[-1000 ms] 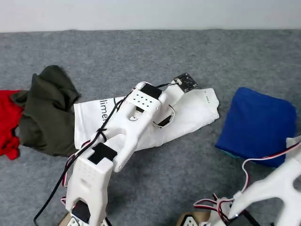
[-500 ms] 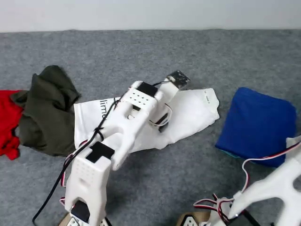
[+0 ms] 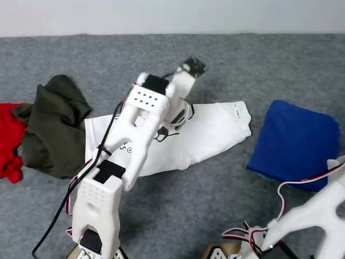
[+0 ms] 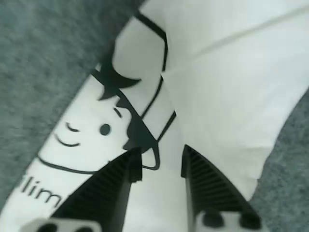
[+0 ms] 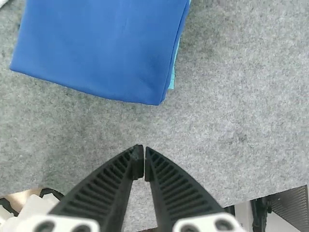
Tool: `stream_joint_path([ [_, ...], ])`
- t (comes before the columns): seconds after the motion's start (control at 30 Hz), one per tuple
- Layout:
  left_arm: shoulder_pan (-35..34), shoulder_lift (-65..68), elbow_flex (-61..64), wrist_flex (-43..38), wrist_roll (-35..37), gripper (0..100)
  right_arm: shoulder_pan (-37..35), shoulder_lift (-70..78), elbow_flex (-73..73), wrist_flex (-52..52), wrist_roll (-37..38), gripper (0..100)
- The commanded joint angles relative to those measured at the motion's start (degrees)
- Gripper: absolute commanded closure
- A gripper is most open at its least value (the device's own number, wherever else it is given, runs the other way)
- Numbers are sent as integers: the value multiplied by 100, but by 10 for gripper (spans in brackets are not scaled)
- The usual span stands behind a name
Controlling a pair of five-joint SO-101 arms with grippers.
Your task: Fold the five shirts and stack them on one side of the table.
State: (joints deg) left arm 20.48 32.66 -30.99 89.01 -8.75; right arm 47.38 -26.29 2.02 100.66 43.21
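A grey carpeted table [image 3: 259, 59] meets a plain white wall [image 3: 172, 16].

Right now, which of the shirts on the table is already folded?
The blue shirt, a neat squared bundle on the right. The white shirt lies loosely spread mid-table; the olive shirt and red shirt sit crumpled on the left.

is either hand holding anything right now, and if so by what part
Nothing is held. The left hand is open over the white shirt with no cloth in it. The right hand is shut on nothing, over the grey table.
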Motion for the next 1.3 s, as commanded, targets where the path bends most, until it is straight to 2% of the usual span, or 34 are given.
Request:
stream_joint_path([
  [0.0, -114, -343, -1165, 633, 53, 863, -66, -145, -35, 215, 70, 990],
  [0.13, -387, -299, -1947, 1152, 88, 863, -303, -136, -35, 215, 70, 990],
  [0.23, -738, -343, -1982, 1152, 105, 863, -567, -136, -35, 215, 70, 990],
  [0.37, -1178, -352, -1947, 1169, 563, 863, -813, -136, -26, 215, 62, 990],
  [0.47, -1477, -457, -1930, 1169, 651, 863, -936, -136, 88, 215, 62, 990],
  [0.7, -1600, -1697, -690, 1160, 624, 863, -971, -189, 598, 215, 62, 990],
  [0.87, -2031, -2426, 259, 1143, 624, 863, -1130, -145, 862, 207, 70, 990],
  [1.07, -2620, -2690, 822, 1143, 633, 863, -1473, -180, 914, 207, 35, 990],
  [1.27, -2910, -2690, 1473, 1143, 659, 861, -1701, -198, 905, 224, 18, 990],
])
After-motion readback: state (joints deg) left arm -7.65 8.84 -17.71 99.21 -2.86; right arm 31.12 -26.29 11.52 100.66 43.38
